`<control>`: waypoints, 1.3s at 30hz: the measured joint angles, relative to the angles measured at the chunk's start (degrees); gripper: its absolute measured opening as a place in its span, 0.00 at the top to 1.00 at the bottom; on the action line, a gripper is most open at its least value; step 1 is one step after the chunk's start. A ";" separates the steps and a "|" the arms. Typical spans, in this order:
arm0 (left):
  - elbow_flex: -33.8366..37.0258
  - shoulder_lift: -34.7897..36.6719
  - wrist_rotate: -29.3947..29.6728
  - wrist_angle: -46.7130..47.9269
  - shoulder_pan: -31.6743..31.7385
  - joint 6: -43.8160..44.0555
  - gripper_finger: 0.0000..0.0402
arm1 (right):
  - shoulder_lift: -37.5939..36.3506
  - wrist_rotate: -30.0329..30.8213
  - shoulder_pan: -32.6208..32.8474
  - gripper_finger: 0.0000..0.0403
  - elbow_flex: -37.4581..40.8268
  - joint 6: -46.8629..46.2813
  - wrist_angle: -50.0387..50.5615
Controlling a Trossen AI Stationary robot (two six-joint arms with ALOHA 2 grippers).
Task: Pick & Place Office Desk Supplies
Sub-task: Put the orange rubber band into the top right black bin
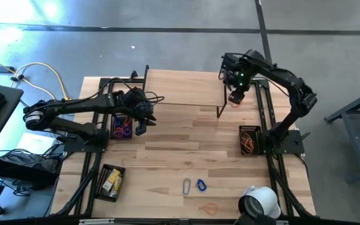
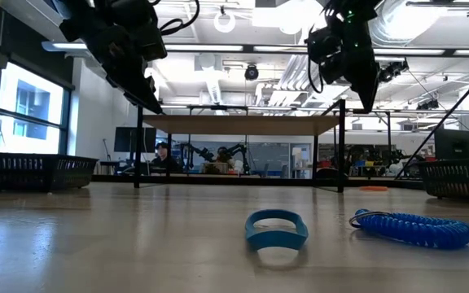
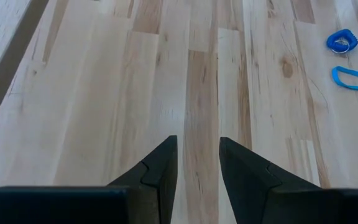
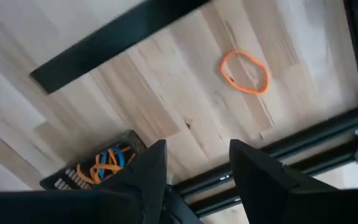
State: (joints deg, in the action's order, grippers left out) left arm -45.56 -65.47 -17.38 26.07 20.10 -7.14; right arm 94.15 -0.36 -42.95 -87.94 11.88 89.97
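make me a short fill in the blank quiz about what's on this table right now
1. The loose band below the right gripper is ____ in colour.
2. Both grippers hang ____ the table, touching nothing.
3. The left gripper holds ____ between its fingers.

Missing words: orange; above; nothing

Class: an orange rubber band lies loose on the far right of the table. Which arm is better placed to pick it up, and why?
The right. Its gripper hangs just above the orange rubber band, jaws open and empty. The left gripper is across the table beside its own basket.
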 joint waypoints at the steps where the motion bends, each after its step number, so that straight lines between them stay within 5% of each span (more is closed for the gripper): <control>1: 0.00 0.00 0.00 -0.01 0.00 0.00 0.71 | 0.00 -0.02 0.80 0.59 0.00 0.84 0.00; 11: 0.00 -0.04 0.01 0.04 0.00 -0.01 0.71 | -0.70 -2.70 4.95 0.59 0.78 0.65 -0.15; 21: 0.00 -0.04 0.04 0.05 0.00 -0.57 0.71 | -12.65 -2.79 7.90 0.59 14.57 -1.64 -2.30; 32: 0.00 -0.04 0.06 0.03 0.00 -0.63 0.71 | -17.29 -2.71 20.10 0.59 26.15 -11.18 -13.01; 39: 0.00 -0.04 0.05 0.01 0.00 -2.12 0.71 | -17.25 6.85 28.84 0.59 29.74 -17.83 -22.36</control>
State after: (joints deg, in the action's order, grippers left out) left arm -45.56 -65.52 -17.32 26.09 20.10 -9.26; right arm 76.90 6.49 -14.12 -58.21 -5.96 67.61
